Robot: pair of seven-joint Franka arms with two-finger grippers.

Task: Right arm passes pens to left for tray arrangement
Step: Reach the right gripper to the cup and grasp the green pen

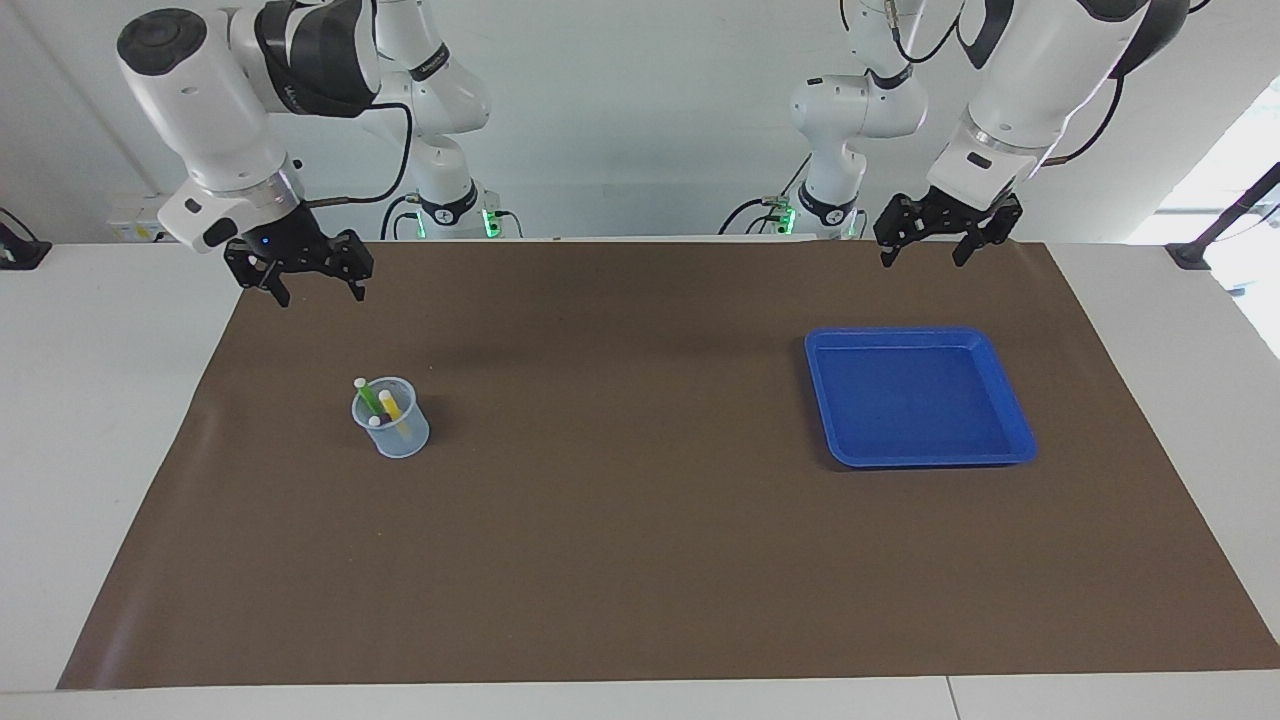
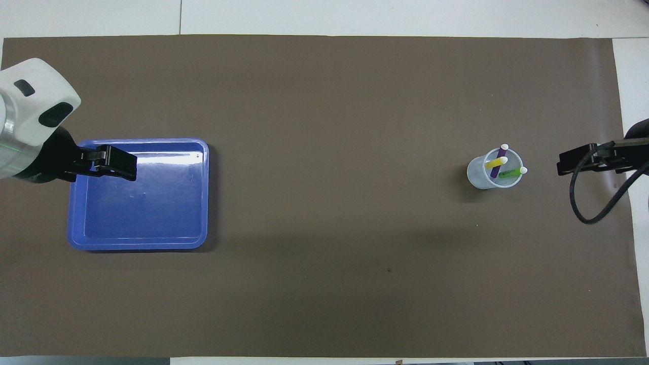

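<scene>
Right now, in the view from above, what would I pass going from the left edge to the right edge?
Left gripper over the blue tray → bare brown mat → clear cup holding the pens → right gripper, open and empty, in the air beside the cup.
</scene>
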